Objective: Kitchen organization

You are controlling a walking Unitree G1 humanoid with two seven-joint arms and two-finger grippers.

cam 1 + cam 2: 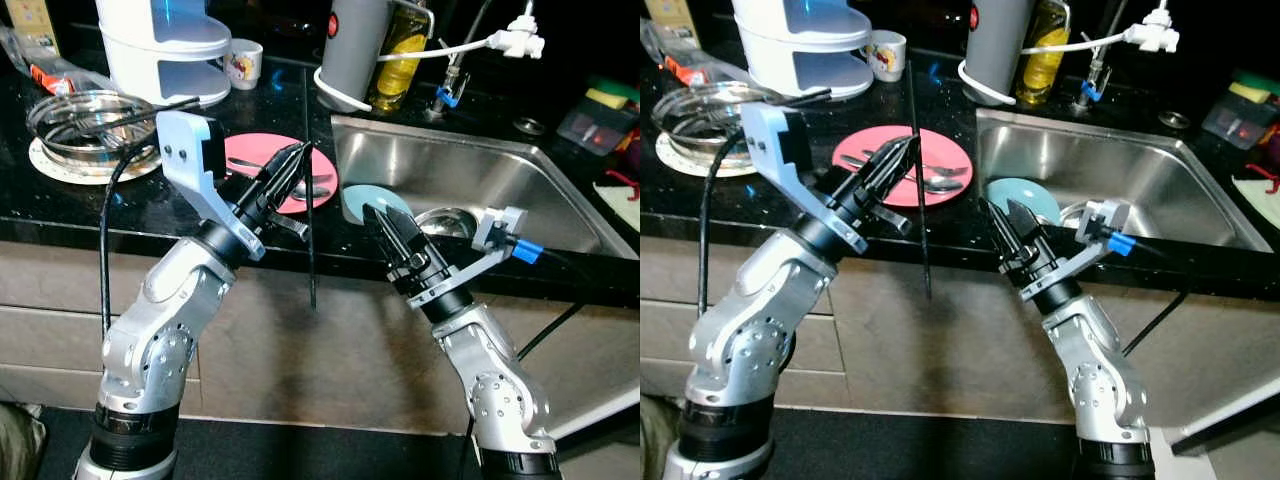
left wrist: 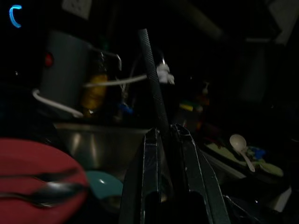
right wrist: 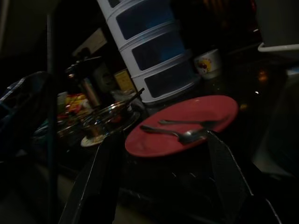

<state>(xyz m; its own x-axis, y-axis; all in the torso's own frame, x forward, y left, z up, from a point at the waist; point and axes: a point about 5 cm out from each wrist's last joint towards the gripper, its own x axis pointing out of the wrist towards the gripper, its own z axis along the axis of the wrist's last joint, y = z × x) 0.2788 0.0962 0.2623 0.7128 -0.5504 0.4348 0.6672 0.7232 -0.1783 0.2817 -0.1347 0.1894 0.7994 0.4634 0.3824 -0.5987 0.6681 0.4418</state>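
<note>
Black stick [image 1: 311,225] upright, pinched in left hand [image 1: 294,165] in front of red plate [image 1: 245,152] with spoons [image 1: 310,186], right hand [image 1: 392,229] spread before tabletop [image 1: 80,215] edge, by sink [image 1: 470,180].

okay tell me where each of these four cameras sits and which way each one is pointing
Left eye view: on the head, looking forward and down at the black counter and sink; both silver arms show.
Right eye view: the same scene from the stereo pair's other eye.
Left wrist view: along the left gripper, shut on a black chopstick, toward the sink.
Right wrist view: along the open right gripper, toward the red plate.
Both wrist views share the red plate and its cutlery.
</note>
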